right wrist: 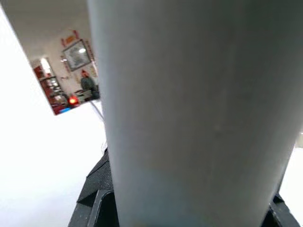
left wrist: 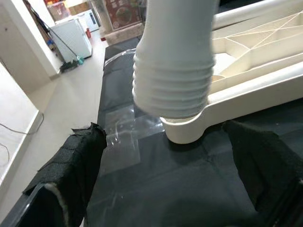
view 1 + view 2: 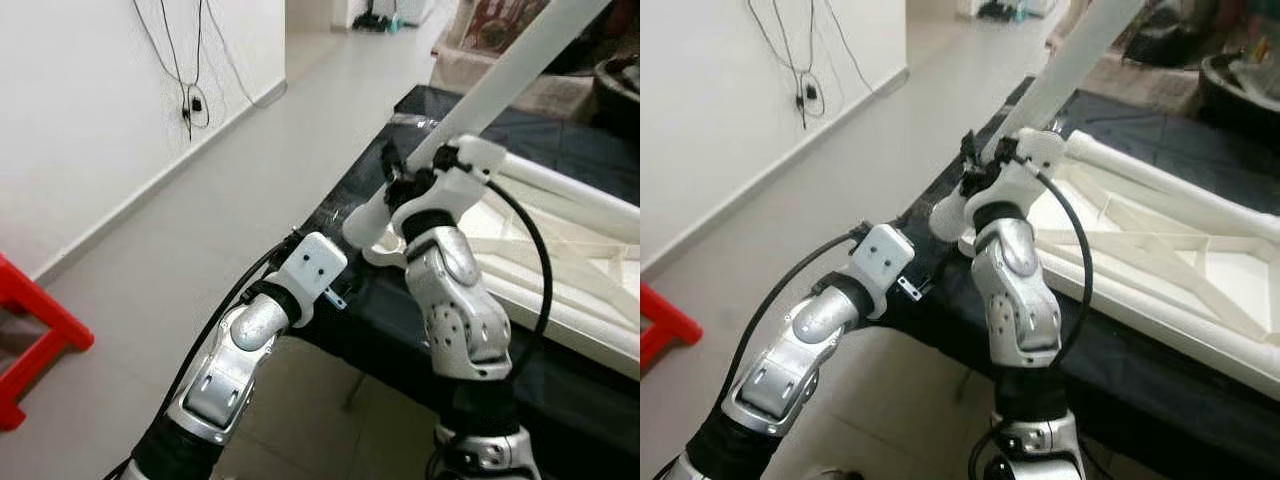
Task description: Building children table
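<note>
A long white table leg slants up from the near corner of the upturned white table top. My right gripper is shut on the leg near its lower end. In the left wrist view the leg's threaded end hangs just above the round corner socket, tilted and not seated in it. My left gripper is open at the table's edge. Its two black fingers stand either side of the socket and touch nothing.
The table top lies on a table with a dark cover, with clear tape at its corner. A red stool stands on the tiled floor at the left. Cables hang on the white wall. Boxes stand at the back.
</note>
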Motion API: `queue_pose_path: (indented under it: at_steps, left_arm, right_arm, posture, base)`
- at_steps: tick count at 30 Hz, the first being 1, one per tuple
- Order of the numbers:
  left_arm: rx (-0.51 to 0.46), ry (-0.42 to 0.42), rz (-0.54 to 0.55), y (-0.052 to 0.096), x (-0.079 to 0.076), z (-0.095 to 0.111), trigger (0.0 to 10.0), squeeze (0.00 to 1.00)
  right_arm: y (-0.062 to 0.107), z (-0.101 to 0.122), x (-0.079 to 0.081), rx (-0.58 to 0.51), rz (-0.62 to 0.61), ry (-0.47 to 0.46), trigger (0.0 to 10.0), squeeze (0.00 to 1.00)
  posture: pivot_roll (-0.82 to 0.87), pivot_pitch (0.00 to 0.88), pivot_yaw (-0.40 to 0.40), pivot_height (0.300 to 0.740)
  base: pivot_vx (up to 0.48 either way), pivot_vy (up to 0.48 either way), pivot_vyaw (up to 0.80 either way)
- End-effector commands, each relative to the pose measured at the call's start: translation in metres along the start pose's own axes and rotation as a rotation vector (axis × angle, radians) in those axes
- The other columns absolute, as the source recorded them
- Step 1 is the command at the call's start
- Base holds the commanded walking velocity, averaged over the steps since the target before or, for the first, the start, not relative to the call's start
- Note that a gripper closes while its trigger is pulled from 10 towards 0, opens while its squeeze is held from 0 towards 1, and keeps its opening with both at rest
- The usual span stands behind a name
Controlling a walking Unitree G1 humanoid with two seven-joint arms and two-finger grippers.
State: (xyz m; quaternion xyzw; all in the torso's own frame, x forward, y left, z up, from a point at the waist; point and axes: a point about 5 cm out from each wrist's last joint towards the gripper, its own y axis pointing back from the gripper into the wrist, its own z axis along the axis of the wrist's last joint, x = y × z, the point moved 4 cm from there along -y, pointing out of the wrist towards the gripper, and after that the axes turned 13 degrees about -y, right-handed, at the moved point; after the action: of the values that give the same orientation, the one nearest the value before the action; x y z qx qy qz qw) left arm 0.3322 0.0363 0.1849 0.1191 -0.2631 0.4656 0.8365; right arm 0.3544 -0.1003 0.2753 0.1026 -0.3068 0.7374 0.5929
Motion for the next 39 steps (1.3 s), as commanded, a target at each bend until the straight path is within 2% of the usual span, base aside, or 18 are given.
queue_pose_path:
  at_steps: [1,4,9,12,24,25,32,38,39]
  left_arm:
    - [0.005,0.008,-0.015,-0.001,-0.002,-0.004,10.0,0.0]
    - [0.027,0.004,-0.004,-0.001,0.001,-0.012,10.0,0.0]
    - [0.02,0.009,0.001,-0.003,0.002,-0.012,10.0,0.0]
    - [0.008,0.01,-0.007,-0.006,-0.001,-0.009,10.0,0.0]
    - [-0.027,0.025,-0.032,-0.013,-0.01,-0.006,10.0,0.0]
    - [-0.026,0.032,-0.043,-0.013,-0.013,-0.006,0.0,0.0]
    - [-0.018,0.02,-0.05,-0.012,-0.015,-0.01,0.0,0.0]
    - [-0.02,0.011,-0.051,-0.012,-0.015,-0.012,0.0,0.0]
    - [-0.02,0.01,-0.05,-0.011,-0.015,-0.012,0.0,0.0]
  right_arm:
    - [0.005,-0.002,0.007,0.022,0.044,-0.014,10.0,0.0]
    - [0.012,-0.01,0.013,0.069,0.086,-0.033,10.0,0.0]
    - [0.018,-0.016,0.018,0.101,0.116,-0.044,10.0,0.0]
    - [0.025,-0.026,0.024,0.147,0.141,-0.061,10.0,0.0]
    - [0.034,-0.032,0.032,0.191,0.171,-0.076,10.0,0.0]
    - [0.034,-0.032,0.032,0.19,0.172,-0.075,10.0,0.0]
    - [0.034,-0.029,0.033,0.185,0.179,-0.061,10.0,0.0]
    - [0.035,-0.029,0.034,0.183,0.192,-0.003,10.0,0.0]
    - [0.035,-0.03,0.034,0.185,0.196,0.004,10.0,1.0]
  posture:
    - [0.14,0.022,-0.058,0.74]
    - [0.14,0.028,-0.058,0.74]
    - [0.14,0.029,-0.058,0.74]
    - [0.14,0.037,-0.06,0.74]
    - [0.13,0.047,-0.055,0.74]
    - [0.13,0.047,-0.055,0.74]
    - [0.12,0.049,-0.056,0.74]
    - [0.12,0.048,-0.055,0.74]
    - [0.12,0.048,-0.055,0.74]
  base:
    - [0.0,0.0,0.0]
    - [0.0,0.0,0.0]
    - [0.0,0.0,0.0]
    - [0.0,0.0,0.0]
    - [0.0,0.0,0.0]
    - [0.0,0.0,0.0]
    - [0.0,0.0,0.0]
    - [0.0,0.0,0.0]
    - [0.0,0.0,0.0]
